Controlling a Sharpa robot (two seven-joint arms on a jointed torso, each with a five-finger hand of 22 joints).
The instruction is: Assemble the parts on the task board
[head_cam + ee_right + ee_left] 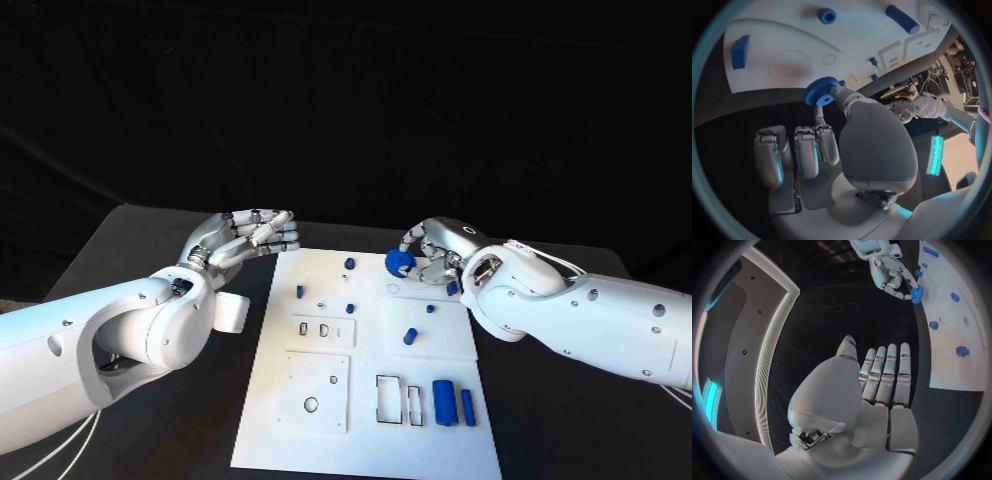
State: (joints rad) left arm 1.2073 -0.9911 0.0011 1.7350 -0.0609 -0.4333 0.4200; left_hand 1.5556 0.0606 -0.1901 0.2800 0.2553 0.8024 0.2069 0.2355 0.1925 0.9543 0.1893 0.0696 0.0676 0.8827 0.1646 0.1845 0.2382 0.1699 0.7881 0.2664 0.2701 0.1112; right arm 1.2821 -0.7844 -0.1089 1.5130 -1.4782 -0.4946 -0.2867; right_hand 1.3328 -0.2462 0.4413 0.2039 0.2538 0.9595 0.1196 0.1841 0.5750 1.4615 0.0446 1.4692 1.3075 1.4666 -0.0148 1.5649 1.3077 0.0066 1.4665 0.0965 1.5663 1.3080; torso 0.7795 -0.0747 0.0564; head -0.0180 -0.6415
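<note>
The white task board (325,395) lies in the middle of the black table. My right hand (437,255) hovers over the board's far right part and pinches a blue gear (400,262) between thumb and a finger. The right wrist view shows the gear (820,91) just above the board (786,70). My left hand (254,235) floats beside the board's far left corner, holding nothing. In the left wrist view its fingers (887,374) lie straight, side by side. Two blue bars (453,402) rest at the board's near right.
Several small blue pegs (349,263) stand on the board's far half, and one blue piece (410,335) lies mid-board. Rectangular cutouts (392,398) and a round hole (312,404) mark the near half. Bare black table (577,430) lies on both sides.
</note>
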